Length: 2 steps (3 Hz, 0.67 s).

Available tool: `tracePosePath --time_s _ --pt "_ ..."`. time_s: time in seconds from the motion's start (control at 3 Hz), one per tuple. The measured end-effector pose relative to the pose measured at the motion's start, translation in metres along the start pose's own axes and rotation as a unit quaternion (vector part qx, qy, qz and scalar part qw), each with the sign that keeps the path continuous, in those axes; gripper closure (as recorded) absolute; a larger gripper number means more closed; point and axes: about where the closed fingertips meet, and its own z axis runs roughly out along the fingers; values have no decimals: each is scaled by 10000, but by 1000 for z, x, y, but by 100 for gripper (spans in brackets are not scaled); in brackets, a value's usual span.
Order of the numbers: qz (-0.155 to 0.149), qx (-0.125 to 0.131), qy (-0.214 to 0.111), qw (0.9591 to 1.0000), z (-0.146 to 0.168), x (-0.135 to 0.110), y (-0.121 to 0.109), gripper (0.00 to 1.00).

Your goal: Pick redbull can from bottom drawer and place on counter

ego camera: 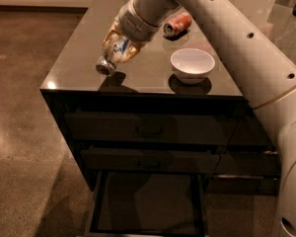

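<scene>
My gripper (117,47) is shut on the redbull can (112,57), a slim silver and blue can. It holds the can tilted, end down to the left, just above the left part of the glossy counter (79,58). The can's shadow lies on the counter below it. The bottom drawer (148,201) stands pulled open below the two handled drawers, and its dark floor shows nothing in it.
A white bowl (192,64) stands on the counter to the right of the gripper. An orange-red can (177,24) lies on its side behind the bowl. My white arm crosses the right side of the view. Brown floor lies to the left.
</scene>
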Motion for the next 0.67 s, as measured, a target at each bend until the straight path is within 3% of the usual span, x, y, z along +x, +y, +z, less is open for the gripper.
tracePosePath --time_s 0.67 --pt "55 -314 -10 9995 10 -1 11 58"
